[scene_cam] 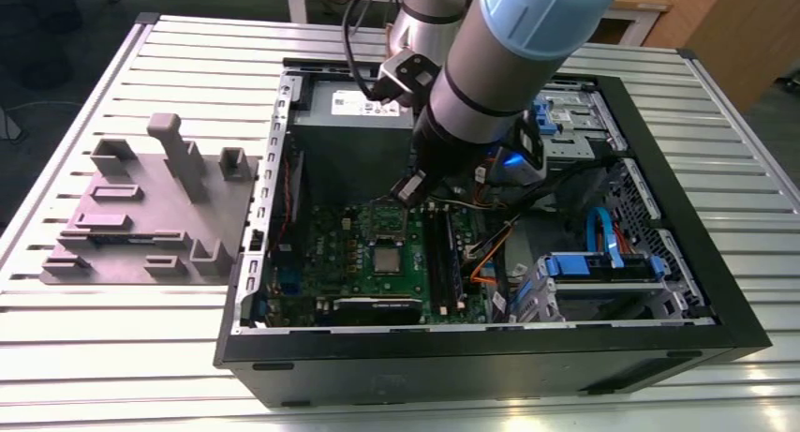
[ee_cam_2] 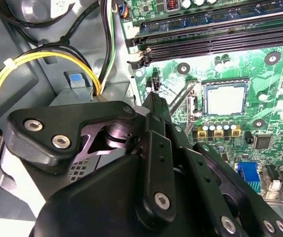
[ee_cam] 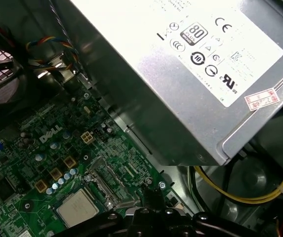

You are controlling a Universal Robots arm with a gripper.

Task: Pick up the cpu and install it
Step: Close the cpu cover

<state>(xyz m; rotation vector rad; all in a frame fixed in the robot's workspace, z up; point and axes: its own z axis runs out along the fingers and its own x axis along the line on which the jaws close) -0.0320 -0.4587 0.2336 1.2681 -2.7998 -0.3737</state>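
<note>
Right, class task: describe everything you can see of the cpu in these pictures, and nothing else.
The cpu is a small flat square chip with a pale silvery, metal-looking top and a thin lighter rim. It lies flat, seated in the dark-framed socket on the green motherboard inside the open computer case, beside the long black memory slots. In the first wrist view its top looks plain and matt. Nothing grips it: the gripper stands off to one side of it.
</note>
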